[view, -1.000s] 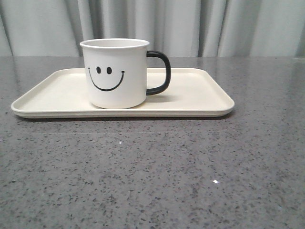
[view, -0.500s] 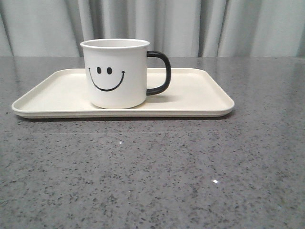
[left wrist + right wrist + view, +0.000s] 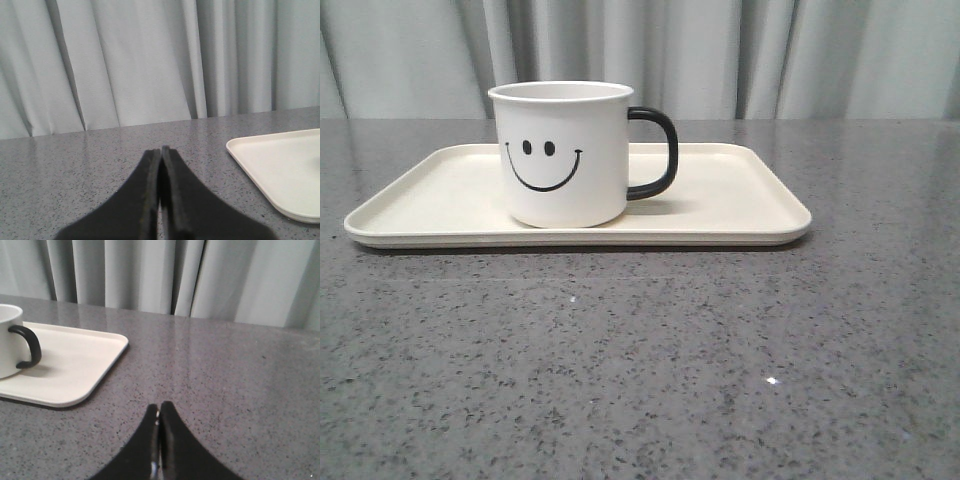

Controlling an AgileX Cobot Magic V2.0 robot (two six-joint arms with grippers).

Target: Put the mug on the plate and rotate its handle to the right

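Mug (image 3: 562,155) upright on plate (image 3: 740,195), left of plate's middle, toward near rim. Handle (image 3: 658,152) points right. Placing done, turning done by look of it; nothing left that I can see. Mug white, black smiley facing near side, glossy black loop handle. Plate cream, low rim, flat on table (image 3: 640,360). Left gripper (image 3: 160,152) pinched closed, empty, off plate's left. Right gripper (image 3: 159,407) likewise closed, empty, well right of plate.

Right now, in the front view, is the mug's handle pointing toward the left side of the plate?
No. The mug stands upright on the plate with its black handle sticking out to the right.
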